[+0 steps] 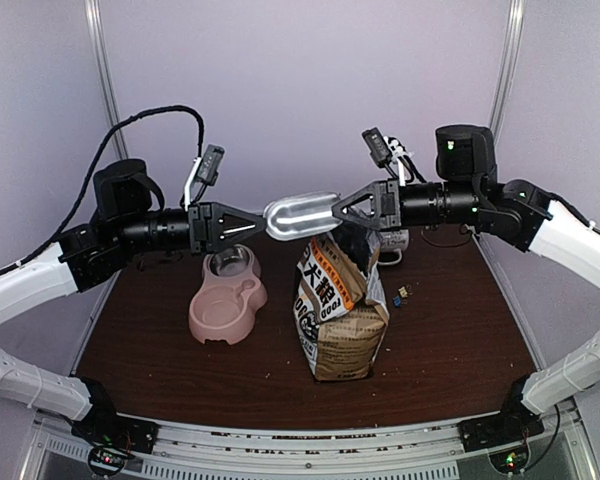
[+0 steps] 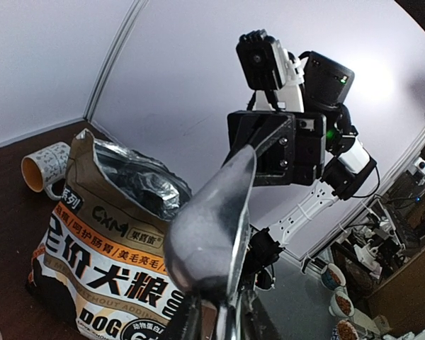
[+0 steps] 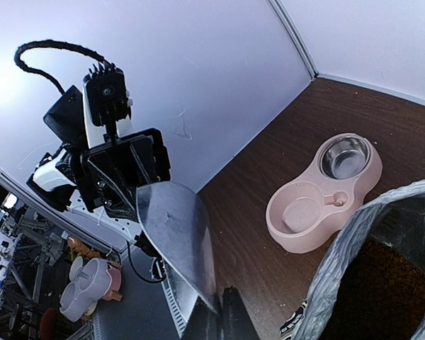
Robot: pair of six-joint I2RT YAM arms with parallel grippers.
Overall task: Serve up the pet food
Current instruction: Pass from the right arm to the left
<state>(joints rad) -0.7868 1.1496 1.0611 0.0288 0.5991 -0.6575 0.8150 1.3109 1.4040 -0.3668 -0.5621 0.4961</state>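
So far no pet food [image 3: 382,280] is served: it lies inside the open bag [image 1: 342,320] in the middle of the table [image 1: 450,340], the pink bowl [image 1: 227,300] beside it is empty, and the left gripper [image 1: 260,224] and right gripper [image 1: 337,211] both pinch the silver scoop [image 1: 302,213] above the bag.

The kraft dog-food bag [image 2: 106,262] reads "CXM", "犬粮" and "DOG".

Reaches inward with the left arm [image 1: 40,275] and the right arm [image 1: 570,240], both raised, forearms level, wrists facing each other. Clamps the right gripper [image 1: 338,208] tight on the front lip of the scoop [image 1: 300,214]. Pinches its handle with the left gripper [image 1: 258,222], fingers narrowly apart around it.
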